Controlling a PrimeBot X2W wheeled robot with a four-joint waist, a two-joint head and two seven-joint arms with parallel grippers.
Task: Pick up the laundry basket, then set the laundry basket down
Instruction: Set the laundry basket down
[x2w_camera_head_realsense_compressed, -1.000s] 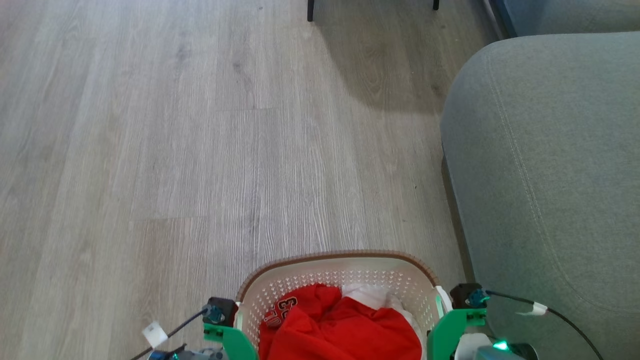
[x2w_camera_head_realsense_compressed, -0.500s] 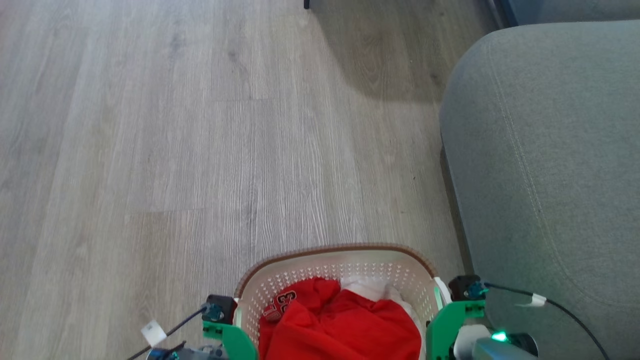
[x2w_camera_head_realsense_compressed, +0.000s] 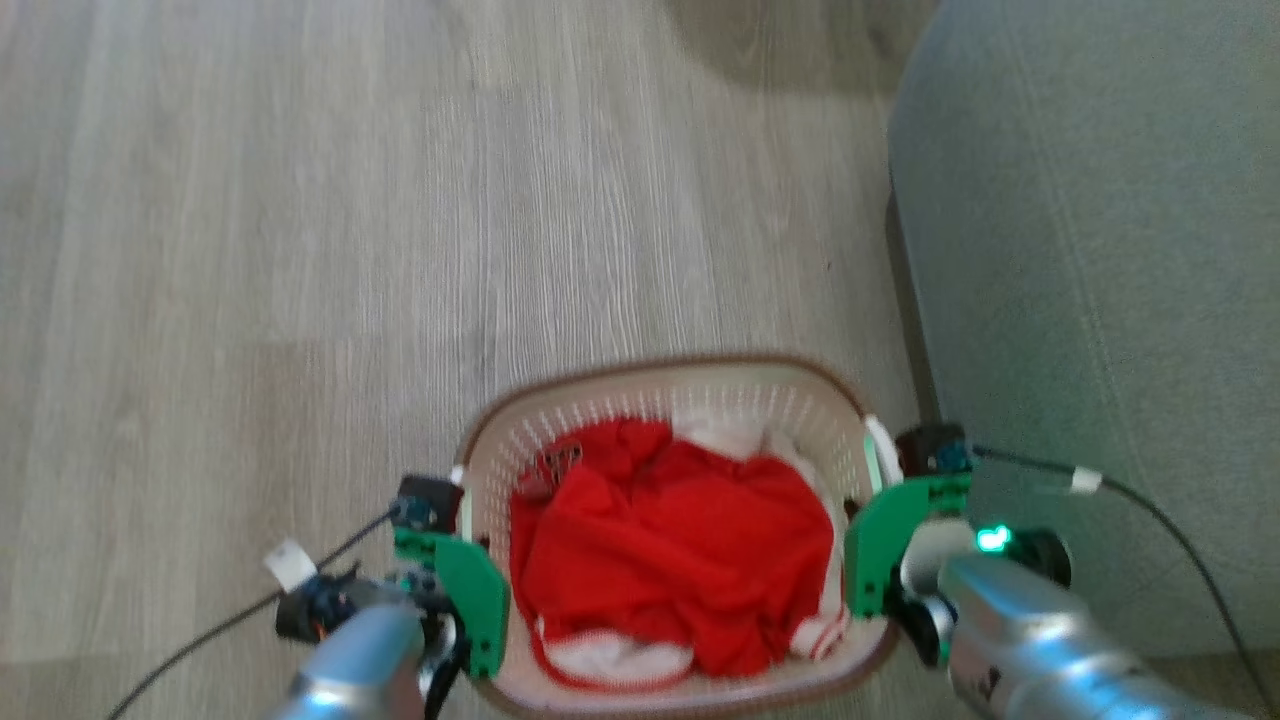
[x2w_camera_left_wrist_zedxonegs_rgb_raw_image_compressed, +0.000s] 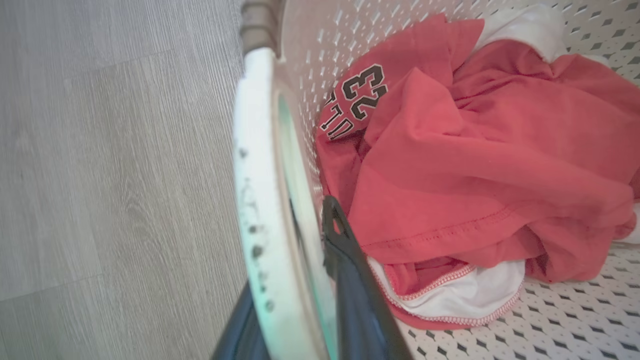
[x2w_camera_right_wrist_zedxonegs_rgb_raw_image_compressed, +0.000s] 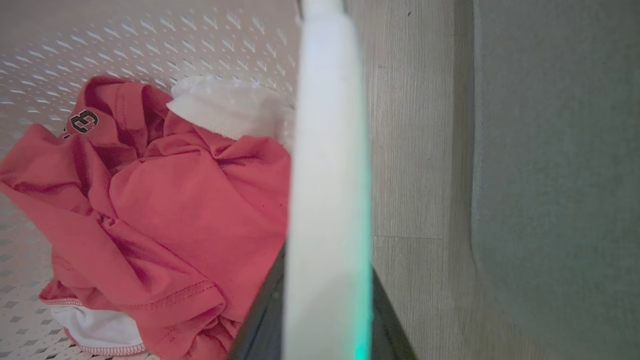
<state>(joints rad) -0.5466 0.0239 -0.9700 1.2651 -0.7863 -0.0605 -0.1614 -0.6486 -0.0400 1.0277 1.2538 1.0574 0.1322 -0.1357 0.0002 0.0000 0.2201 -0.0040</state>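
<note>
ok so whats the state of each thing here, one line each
laundry basket: upright, loaded with clothes, clamped at both side handles
left gripper: shut on the basket's left handle
right gripper: shut on the basket's right handle
red jersey: crumpled, lying on top inside the basket
white garment: bunched, partly covered by the jersey
green light on the right arm: lit

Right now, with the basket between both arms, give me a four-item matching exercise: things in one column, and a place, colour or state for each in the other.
Column one
1. red shirt
2. grey sofa
3. left tool
4. laundry basket

Column two
A. cream with a brown rim
B. shut on a white handle
C. lying in the basket
D. to the robot's right

Pairs: 1-C, 2-D, 3-B, 4-A.
</note>
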